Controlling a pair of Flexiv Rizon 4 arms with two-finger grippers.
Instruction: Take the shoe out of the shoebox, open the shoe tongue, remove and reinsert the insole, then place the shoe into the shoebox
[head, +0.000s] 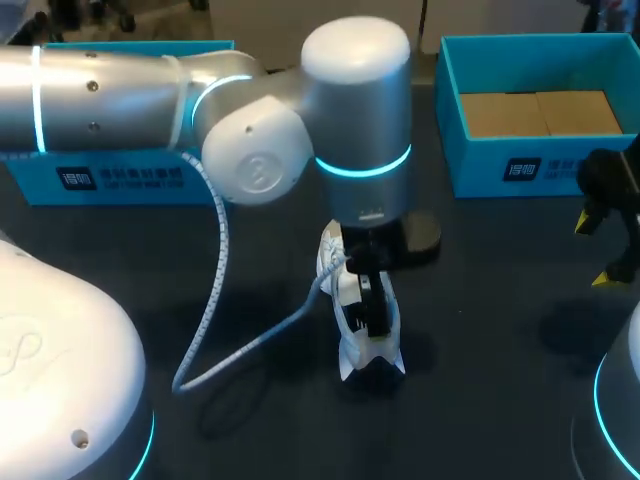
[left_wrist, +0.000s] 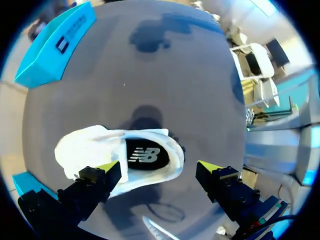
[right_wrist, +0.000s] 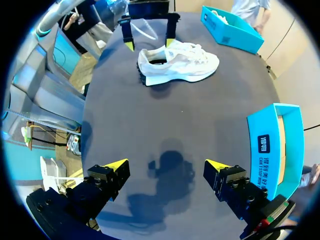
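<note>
Shoe: our white shoe (left_wrist: 90, 147) lies on the table (head: 500, 300) between the left box (head: 110, 178) and the right box (head: 480, 165).
Print: a logo (left_wrist: 144, 155) marks the dark insole (left_wrist: 150, 144); a label (head: 523, 168) marks the right box.
Contents: the right box holds brown cardboard (head: 540, 112).
Left gripper (left_wrist: 160, 167): fingers wide apart over the heel, gripping nothing.
Right gripper (right_wrist: 166, 165): fingers wide apart, empty.

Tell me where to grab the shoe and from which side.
Probably the heel collar, from above, one finger inside: the shoe stands upright on its sole, opening up, and the open left gripper hangs over that end.
</note>
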